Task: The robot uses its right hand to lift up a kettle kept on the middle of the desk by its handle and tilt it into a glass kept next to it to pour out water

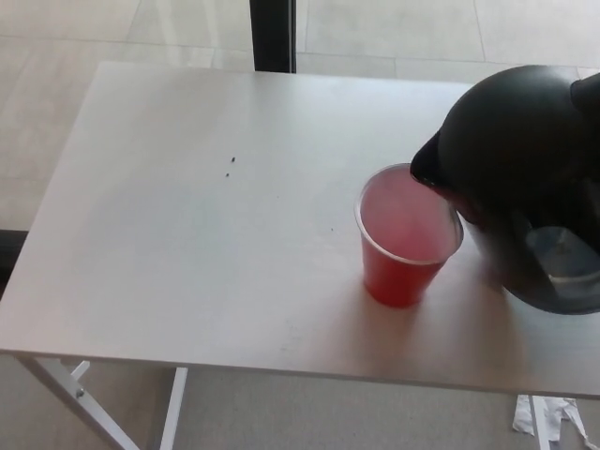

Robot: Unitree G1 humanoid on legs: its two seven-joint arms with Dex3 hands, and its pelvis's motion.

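Black kettle [520, 159] beside red cup [406, 234]; hand's grip impossible to tell.

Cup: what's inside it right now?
The cup shows a pale pinkish interior, but I cannot tell whether that is water or bare wall. The kettle spout overlaps its right rim, hiding that edge. No stream is visible.

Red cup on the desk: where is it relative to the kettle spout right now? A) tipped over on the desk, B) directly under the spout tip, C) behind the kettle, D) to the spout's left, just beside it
D: the red cup stands upright with the kettle spout at its right rim, not over its middle.
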